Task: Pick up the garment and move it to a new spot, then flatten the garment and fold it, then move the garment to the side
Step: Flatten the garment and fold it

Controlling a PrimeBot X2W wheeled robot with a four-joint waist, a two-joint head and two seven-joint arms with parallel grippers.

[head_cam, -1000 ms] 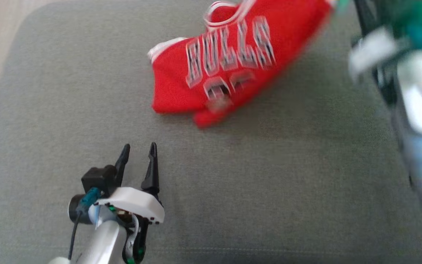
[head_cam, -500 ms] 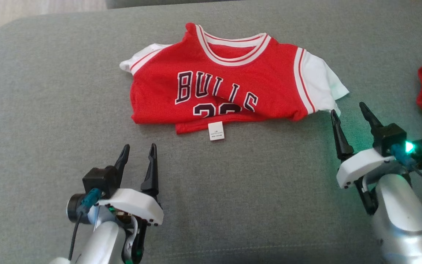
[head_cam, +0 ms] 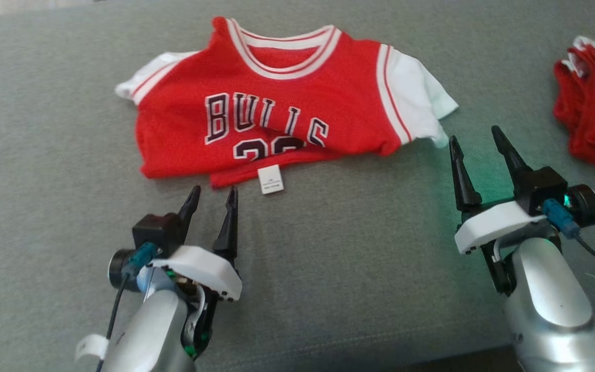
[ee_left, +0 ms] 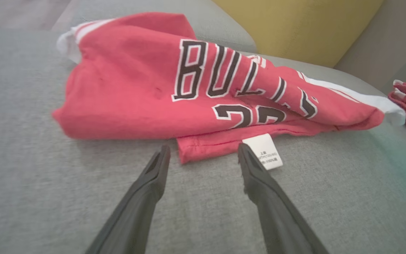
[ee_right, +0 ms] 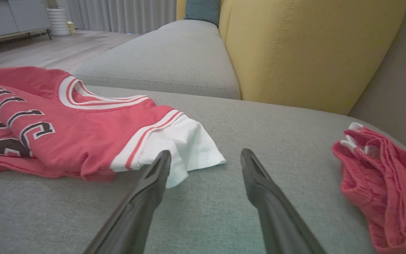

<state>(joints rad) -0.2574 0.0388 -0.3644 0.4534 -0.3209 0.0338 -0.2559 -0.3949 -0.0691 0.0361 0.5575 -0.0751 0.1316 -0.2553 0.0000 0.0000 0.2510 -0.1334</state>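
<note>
A red Bulls jersey [head_cam: 271, 113] lies face up across the far middle of a grey sofa cushion [head_cam: 354, 268], collar to the far side, white sleeves spread left and right. Its lower part is rumpled, a fold cutting across the printed number, and a red flap with a white label [head_cam: 270, 180] juts out along the near edge. The left gripper [head_cam: 214, 189] hovers just near of that flap, its fingers apart and holding nothing. The right gripper [head_cam: 474, 134] sits just near of the jersey's right sleeve, fingers likewise spread and empty; whether its left fingertip touches the sleeve cannot be told. A second red garment [head_cam: 594, 119] lies crumpled at the far right, well apart from the jersey, and a yellow backrest [ee_right: 305, 49] rises beyond.
</note>
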